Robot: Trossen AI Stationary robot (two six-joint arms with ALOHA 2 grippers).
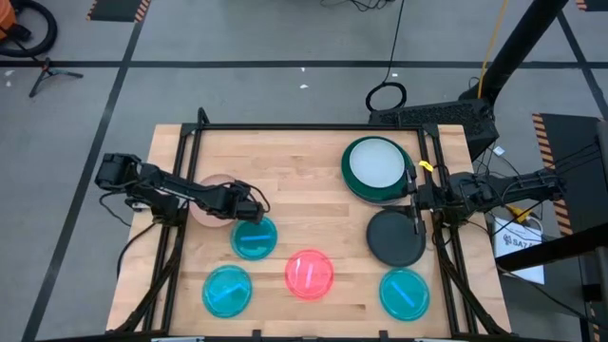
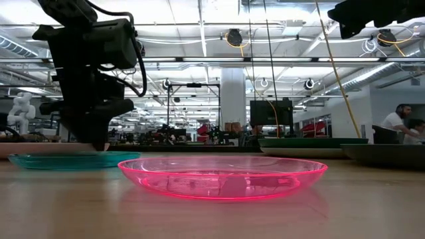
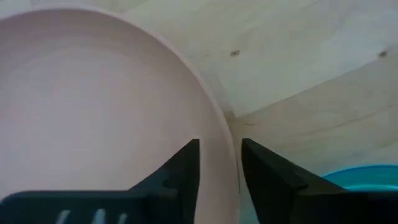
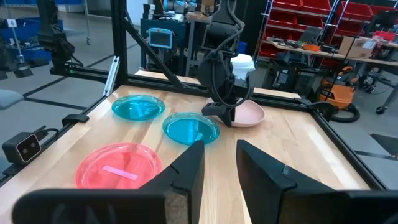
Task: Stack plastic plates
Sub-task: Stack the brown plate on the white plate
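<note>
The peach-pink plate (image 1: 207,201) (image 3: 93,112) lies flat on the wooden table at the left. My left gripper (image 1: 239,211) (image 3: 221,146) points steeply down at the plate's right rim, partly open, with one finger over the plate's inside and one outside. A cyan plate (image 1: 255,237) lies just in front of it. My right gripper (image 1: 418,195) (image 4: 219,155) hovers level at the table's right edge, partly open and holding nothing. A pale blue-white plate (image 1: 376,161) rests inside the dark green plate (image 1: 350,179). My left gripper stands astride the peach-pink plate's rim (image 3: 229,134), which runs up between its two fingers, one finger inside and one outside, coming from above. The plate lies flat on the table. Whether either finger touches the rim, I cannot tell.
A red-pink plate (image 1: 310,274) lies at the middle front, between cyan plates at the front left (image 1: 228,290) and front right (image 1: 405,293). A black plate (image 1: 396,237) lies at the right, below my right gripper. A black frame (image 1: 285,128) borders the table.
</note>
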